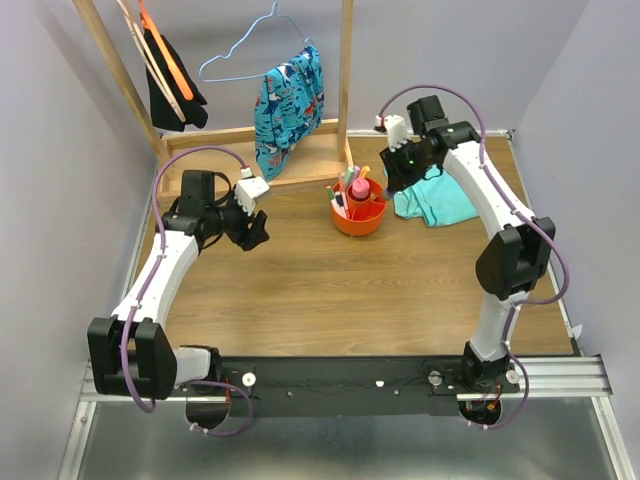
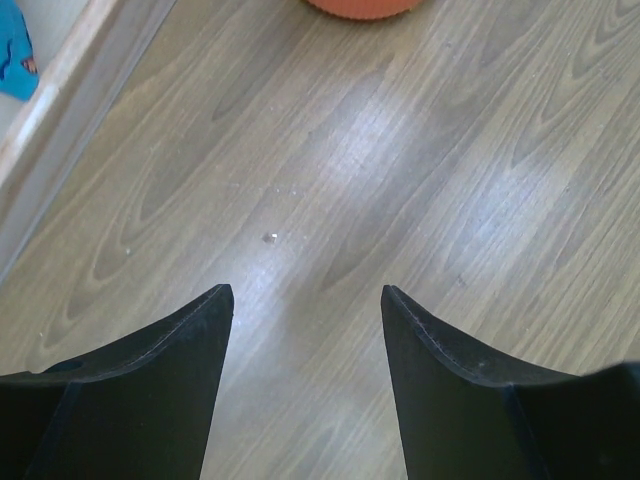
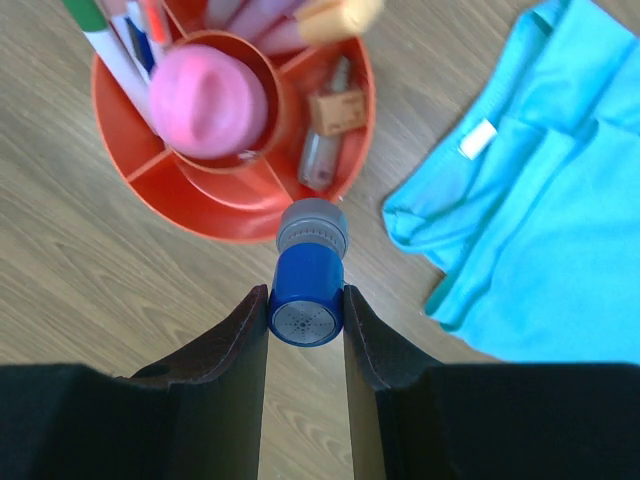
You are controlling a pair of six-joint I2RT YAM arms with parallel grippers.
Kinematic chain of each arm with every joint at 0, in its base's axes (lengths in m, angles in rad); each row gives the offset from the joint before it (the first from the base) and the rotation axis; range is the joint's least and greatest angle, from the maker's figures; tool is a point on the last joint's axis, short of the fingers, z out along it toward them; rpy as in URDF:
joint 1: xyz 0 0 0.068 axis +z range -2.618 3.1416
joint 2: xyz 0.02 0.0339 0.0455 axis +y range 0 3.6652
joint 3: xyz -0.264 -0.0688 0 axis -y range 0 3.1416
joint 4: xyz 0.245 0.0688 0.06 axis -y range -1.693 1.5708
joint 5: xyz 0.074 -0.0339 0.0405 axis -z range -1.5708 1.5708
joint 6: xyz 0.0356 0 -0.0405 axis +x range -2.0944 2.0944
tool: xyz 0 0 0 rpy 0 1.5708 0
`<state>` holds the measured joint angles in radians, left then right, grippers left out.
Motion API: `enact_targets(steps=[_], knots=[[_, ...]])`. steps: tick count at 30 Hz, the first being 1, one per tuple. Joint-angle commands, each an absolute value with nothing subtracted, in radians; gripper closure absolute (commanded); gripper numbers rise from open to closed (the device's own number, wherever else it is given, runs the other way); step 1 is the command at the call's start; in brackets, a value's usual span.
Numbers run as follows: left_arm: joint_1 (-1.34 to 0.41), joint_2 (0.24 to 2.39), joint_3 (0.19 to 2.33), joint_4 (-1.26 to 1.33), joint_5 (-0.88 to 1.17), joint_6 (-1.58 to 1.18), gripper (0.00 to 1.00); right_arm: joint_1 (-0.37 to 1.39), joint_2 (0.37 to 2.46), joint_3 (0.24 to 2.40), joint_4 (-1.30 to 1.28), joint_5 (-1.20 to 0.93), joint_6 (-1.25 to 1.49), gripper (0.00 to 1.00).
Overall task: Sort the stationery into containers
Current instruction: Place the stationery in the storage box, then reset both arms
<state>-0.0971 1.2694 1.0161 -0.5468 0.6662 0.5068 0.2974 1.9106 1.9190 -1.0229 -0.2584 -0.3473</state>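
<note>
Right gripper (image 3: 304, 292) clamped on small blue cylinder (image 3: 311, 268), grey-capped, by orange bowl (image 3: 215, 208) rim; likely light, rigid, smooth, so mid-body grip suits; left gripper (image 2: 305, 292) open, empty.

A wood-grain table (image 1: 330, 290) carries an orange-red divided bowl (image 1: 358, 224) at far centre, a crumpled teal cloth (image 1: 440, 205) just right of it, and a wooden rack base (image 1: 225, 134) far left.
</note>
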Motion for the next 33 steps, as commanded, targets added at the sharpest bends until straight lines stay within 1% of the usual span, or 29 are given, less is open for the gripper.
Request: enact_targets(steps=[1,11,15,19,22,28,33], knots=[[-0.060,1.218,0.976,-0.514,0.699,0.456,0.30,0.368,1.971,1.976,-1.043,-0.233,-0.342,0.74],[-0.021,1.189,0.936,-0.488,0.721,0.425,0.30,0.429,2.000,1.936,-1.046,-0.222,-0.337,0.74],[-0.018,1.189,0.931,-0.482,0.727,0.420,0.30,0.433,2.009,1.924,-1.043,-0.216,-0.334,0.72],[-0.017,1.196,0.934,-0.477,0.732,0.416,0.30,0.437,2.011,1.913,-1.043,-0.207,-0.325,0.58],[-0.017,1.204,0.939,-0.465,0.738,0.407,0.30,0.437,2.002,1.901,-1.037,-0.196,-0.319,0.53],[-0.017,1.223,0.946,-0.437,0.755,0.385,0.30,0.437,1.976,1.884,-1.017,-0.173,-0.305,0.50],[-0.017,1.230,0.957,-0.428,0.762,0.377,0.30,0.434,1.896,1.855,-0.985,-0.095,-0.293,0.49]])
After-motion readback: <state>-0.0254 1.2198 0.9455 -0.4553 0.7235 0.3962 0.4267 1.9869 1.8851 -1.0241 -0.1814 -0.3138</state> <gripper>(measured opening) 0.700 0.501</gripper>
